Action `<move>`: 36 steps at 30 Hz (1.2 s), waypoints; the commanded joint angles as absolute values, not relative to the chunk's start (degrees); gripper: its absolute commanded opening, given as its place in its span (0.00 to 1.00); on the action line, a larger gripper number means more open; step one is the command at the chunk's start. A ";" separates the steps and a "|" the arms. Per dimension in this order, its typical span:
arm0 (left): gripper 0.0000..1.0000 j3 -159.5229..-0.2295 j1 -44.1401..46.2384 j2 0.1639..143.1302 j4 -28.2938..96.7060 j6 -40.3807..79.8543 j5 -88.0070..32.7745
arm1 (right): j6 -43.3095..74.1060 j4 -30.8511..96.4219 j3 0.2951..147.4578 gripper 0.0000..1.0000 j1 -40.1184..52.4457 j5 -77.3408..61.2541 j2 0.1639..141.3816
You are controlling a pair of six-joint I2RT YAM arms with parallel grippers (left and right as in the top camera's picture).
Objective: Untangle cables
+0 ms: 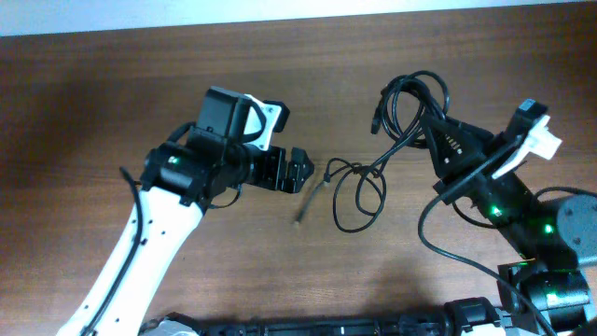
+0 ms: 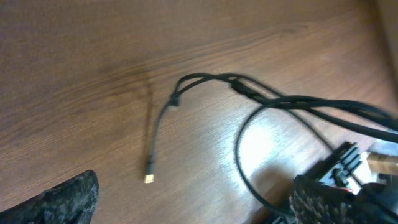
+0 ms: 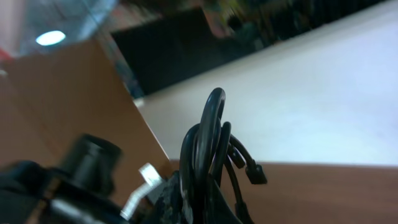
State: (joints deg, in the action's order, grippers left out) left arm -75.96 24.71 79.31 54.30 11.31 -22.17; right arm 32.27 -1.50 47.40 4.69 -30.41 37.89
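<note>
Thin black cables [image 1: 359, 191] hang looped above the wooden table, and one loose end with a small plug [image 1: 300, 218] points down-left. More loops [image 1: 406, 103] rise at the right gripper. My right gripper [image 1: 431, 133] is shut on that bundle, which shows as upright loops in the right wrist view [image 3: 208, 146]. My left gripper [image 1: 300, 171] is open and empty, just left of the loose cable end. In the left wrist view the cable [image 2: 205, 79] and its plug tip [image 2: 149, 178] lie ahead of the open fingers [image 2: 193, 205].
The wooden table [image 1: 112, 84] spreads to the left and back. A white surface lies beyond its far edge [image 1: 298, 9]. The left arm's white link [image 1: 140, 261] crosses the front left. The right arm's base [image 1: 550, 243] stands at the front right.
</note>
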 commanded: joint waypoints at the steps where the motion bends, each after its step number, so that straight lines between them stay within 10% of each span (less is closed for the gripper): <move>1: 0.99 -76.53 26.63 81.67 54.02 10.15 -20.86 | 35.07 -5.87 47.92 0.04 4.43 -31.73 37.47; 17: 0.99 -76.53 35.75 90.61 48.03 10.17 -25.17 | 39.53 -14.44 47.92 0.04 4.43 -31.70 37.47; 26: 0.99 -76.53 33.87 95.48 55.40 22.72 9.15 | 39.46 -14.41 47.92 0.04 4.36 -31.03 37.47; 36: 0.99 -76.53 22.70 96.12 60.64 23.11 10.37 | 39.31 -13.06 47.92 0.04 0.95 -31.16 37.47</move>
